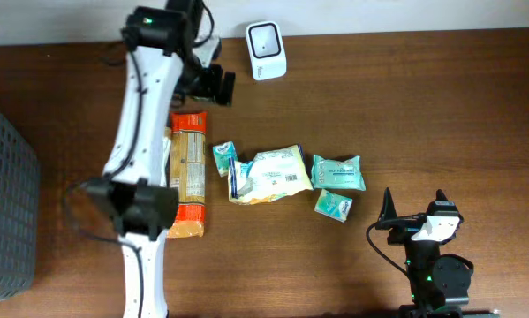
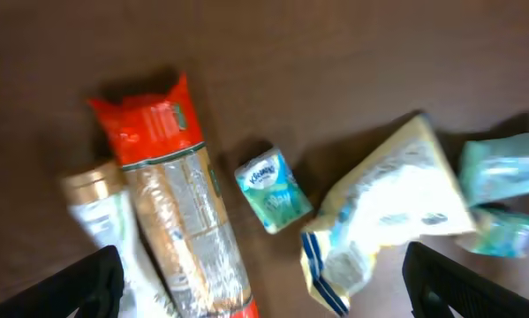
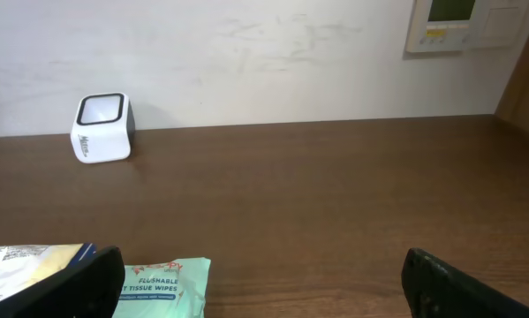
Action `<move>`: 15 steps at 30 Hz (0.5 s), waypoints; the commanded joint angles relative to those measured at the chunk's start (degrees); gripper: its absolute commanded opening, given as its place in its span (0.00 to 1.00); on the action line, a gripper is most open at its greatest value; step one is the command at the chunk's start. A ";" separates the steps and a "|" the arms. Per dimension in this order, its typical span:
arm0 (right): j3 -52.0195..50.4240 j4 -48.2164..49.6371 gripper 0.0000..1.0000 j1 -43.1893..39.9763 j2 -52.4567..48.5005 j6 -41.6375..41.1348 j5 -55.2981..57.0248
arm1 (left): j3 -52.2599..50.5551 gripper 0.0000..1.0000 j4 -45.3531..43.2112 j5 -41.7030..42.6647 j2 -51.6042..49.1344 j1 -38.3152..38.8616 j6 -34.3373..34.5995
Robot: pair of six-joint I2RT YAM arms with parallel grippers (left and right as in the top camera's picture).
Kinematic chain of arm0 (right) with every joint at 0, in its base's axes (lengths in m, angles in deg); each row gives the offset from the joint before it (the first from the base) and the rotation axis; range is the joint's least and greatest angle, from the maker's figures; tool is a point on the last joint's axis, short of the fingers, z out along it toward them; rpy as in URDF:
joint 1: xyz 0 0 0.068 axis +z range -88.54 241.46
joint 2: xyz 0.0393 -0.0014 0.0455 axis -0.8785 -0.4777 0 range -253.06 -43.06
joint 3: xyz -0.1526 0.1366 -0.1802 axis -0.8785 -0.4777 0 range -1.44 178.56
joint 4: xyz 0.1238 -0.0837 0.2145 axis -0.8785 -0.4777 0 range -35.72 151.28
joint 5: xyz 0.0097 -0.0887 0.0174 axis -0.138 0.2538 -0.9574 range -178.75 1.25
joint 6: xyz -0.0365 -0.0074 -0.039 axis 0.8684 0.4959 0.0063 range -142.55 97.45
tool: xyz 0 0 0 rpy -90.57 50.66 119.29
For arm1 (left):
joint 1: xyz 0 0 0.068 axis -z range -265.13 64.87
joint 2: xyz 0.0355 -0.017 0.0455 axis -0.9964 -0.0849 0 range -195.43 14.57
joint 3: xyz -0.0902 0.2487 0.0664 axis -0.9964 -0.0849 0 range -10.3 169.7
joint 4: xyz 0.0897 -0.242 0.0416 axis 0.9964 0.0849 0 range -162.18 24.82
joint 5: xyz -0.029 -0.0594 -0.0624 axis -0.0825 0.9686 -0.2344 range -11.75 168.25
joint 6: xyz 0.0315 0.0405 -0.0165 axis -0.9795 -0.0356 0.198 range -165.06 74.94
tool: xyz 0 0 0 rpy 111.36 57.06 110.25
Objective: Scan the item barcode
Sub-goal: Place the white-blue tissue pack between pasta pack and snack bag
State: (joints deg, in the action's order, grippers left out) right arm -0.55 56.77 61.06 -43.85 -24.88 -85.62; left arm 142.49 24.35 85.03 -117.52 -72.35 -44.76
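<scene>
Several packets (image 1: 273, 175) lie mid-table (image 1: 441, 106), with a white scanner (image 1: 266, 50) beyond them.

Overhead, the light is soft and even and the picture sharp; the scanner (image 1: 266, 50) throws only a faint shadow on the dark table (image 1: 441, 115). The left wrist view is dimmer and smeared by motion blur, so the print on the long packet (image 2: 180, 212) is unreadable. The right wrist view is crisp, and the wall (image 3: 246, 53) behind the scanner is brightly lit.

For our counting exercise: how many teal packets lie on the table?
3: a small tissue packet left of the white bag, a wipes pack right of it, a smaller pack just below that. The left arm may hide more.
</scene>
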 commanded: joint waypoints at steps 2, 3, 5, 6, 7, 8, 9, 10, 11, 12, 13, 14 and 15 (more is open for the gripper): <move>-0.24 -0.48 0.99 -0.37 0.39 0.37 0.52 | -1.88 0.99 0.22 -5.64 19.06 -0.20 0.57; -0.24 -0.48 0.99 -0.37 0.39 0.39 0.52 | -5.57 0.99 0.22 -8.46 24.11 -0.20 0.68; -0.24 -0.48 0.99 -0.37 0.39 0.39 0.52 | -13.75 0.99 0.20 -15.30 31.87 -0.20 4.35; -0.24 -0.48 0.99 -0.37 0.37 0.39 0.52 | -21.94 0.99 -0.35 -19.50 38.03 -0.20 6.82; -0.24 -0.48 0.99 -0.37 0.39 0.39 0.52 | -26.21 0.99 -1.31 -19.91 40.63 -0.20 7.48; -0.24 -0.48 0.99 -0.37 0.39 0.39 0.52 | -32.76 0.99 -3.41 -19.65 44.09 -0.20 8.50; -0.24 -0.48 0.99 -0.37 0.39 0.39 0.52 | -39.67 0.99 -6.05 -19.67 47.28 -0.20 9.81; -0.24 -0.48 0.99 -0.37 0.39 0.39 0.50 | -48.96 0.99 -10.62 -19.63 51.21 -0.20 10.95; -0.24 -0.48 0.99 -0.37 0.39 0.39 0.50 | -55.10 0.99 -13.99 -19.17 54.01 -0.20 11.50; -0.24 -0.48 0.99 -0.37 0.39 0.37 0.50 | -62.20 0.99 -18.01 -18.05 57.29 -0.20 11.50; -0.24 -0.48 0.99 -0.37 0.39 0.39 0.52 | -67.82 0.99 -21.18 -17.29 60.08 -0.20 11.52; -0.24 -0.48 0.99 -0.37 0.39 0.37 0.50 | -73.16 0.99 -24.57 -16.37 63.19 -0.20 11.72; -0.24 -0.48 0.98 -0.37 0.39 0.39 0.52 | -79.01 0.99 -28.85 -15.15 67.25 -0.20 11.72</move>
State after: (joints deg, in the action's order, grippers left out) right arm -0.55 56.79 61.06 -43.85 -24.92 -85.62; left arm 75.23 2.10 67.48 -60.06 -72.40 -34.62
